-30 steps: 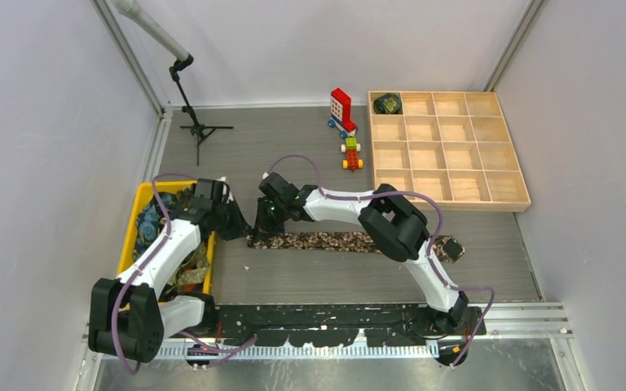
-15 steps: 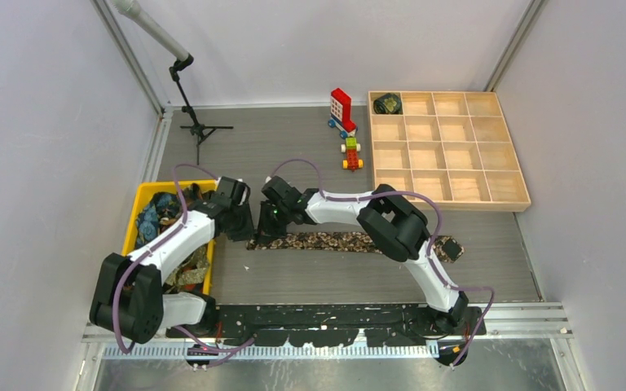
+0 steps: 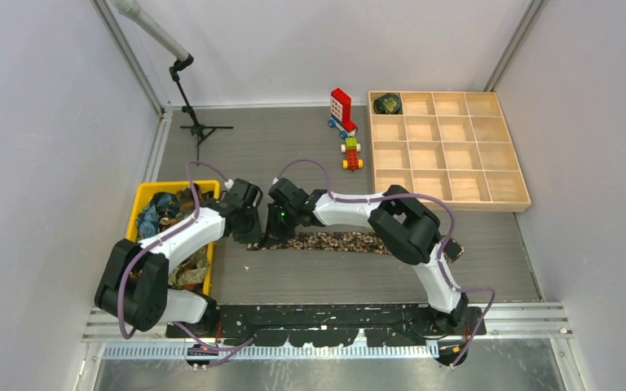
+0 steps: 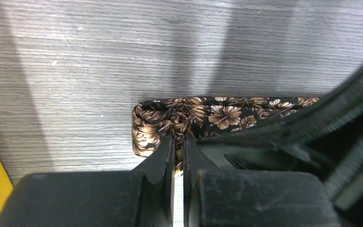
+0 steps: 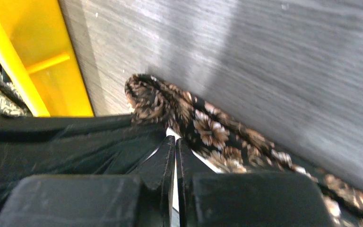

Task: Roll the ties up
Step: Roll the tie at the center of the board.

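Note:
A brown floral tie point(image 3: 334, 242) lies flat across the table's middle, its left end folded over. My left gripper point(image 3: 254, 236) and right gripper point(image 3: 278, 237) meet at that folded end. In the left wrist view the gripper point(image 4: 178, 139) is shut with the tie's fabric point(image 4: 227, 113) pinched between its tips. In the right wrist view the gripper point(image 5: 175, 140) is shut at the tie's near edge point(image 5: 208, 130). A dark rolled tie point(image 3: 388, 103) sits in the wooden tray's far-left compartment. More ties fill the yellow bin point(image 3: 134, 213).
The yellow bin point(image 5: 71, 75) stands just left of both grippers. The wooden compartment tray point(image 3: 448, 204) is at the back right. Red-and-white toy bricks point(image 3: 341, 108) and a small toy train point(image 3: 351, 154) stand left of it. A black stand point(image 3: 196, 126) is at the back left.
My left gripper has moved slightly right at the tie's folded end and stayed shut. My right gripper has shifted slightly right along the tie.

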Robot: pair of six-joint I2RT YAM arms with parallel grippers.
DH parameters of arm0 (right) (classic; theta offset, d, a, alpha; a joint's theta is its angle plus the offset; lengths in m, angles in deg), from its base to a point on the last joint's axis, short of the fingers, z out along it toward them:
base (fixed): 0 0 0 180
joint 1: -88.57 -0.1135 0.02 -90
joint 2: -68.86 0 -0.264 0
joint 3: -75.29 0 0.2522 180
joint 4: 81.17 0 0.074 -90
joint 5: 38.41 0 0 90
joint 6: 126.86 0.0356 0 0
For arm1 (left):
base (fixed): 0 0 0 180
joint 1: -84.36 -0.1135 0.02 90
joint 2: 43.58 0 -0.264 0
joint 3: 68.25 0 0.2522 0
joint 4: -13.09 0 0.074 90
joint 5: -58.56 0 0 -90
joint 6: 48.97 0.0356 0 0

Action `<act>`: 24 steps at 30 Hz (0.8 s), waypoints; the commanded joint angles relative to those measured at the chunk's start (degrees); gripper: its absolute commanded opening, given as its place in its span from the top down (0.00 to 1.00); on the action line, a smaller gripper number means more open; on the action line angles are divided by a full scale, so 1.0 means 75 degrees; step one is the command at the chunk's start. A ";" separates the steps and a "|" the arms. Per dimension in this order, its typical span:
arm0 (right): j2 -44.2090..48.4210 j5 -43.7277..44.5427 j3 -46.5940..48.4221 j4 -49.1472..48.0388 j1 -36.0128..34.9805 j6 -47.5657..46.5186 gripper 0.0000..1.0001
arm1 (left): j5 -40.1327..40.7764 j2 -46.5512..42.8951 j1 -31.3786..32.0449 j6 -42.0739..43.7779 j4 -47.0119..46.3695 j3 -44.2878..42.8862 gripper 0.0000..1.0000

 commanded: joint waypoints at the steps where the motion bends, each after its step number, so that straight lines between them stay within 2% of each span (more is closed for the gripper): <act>1: 0.1072 0.0223 -0.0328 0.0103 0.0062 -0.0227 0.90 | 0.0221 0.0170 0.0214 -0.0170 -0.0130 -0.0276 1.00; 3: 0.1272 0.0304 -0.0522 0.0172 0.0094 -0.0271 0.91 | 0.0274 0.0240 0.0288 -0.0212 -0.0145 -0.0291 0.99; 6: 0.1516 0.0424 -0.0766 0.0270 0.0102 -0.0310 0.90 | 0.0279 0.0292 0.0352 -0.0296 -0.0183 -0.0312 0.93; 9: 0.1662 0.0475 -0.0863 0.0306 0.0118 -0.0310 0.91 | 0.0268 0.0330 0.0366 -0.0388 -0.0200 -0.0357 0.83; 16: 0.1830 0.0516 -0.0859 0.0439 0.0112 -0.0302 0.91 | 0.0267 0.0288 0.0368 -0.0485 -0.0090 -0.0539 0.66; 24: 0.1877 0.0522 -0.0847 0.0466 0.0100 -0.0215 0.91 | 0.0066 0.0139 0.0364 -0.0584 -0.0116 -0.0555 0.68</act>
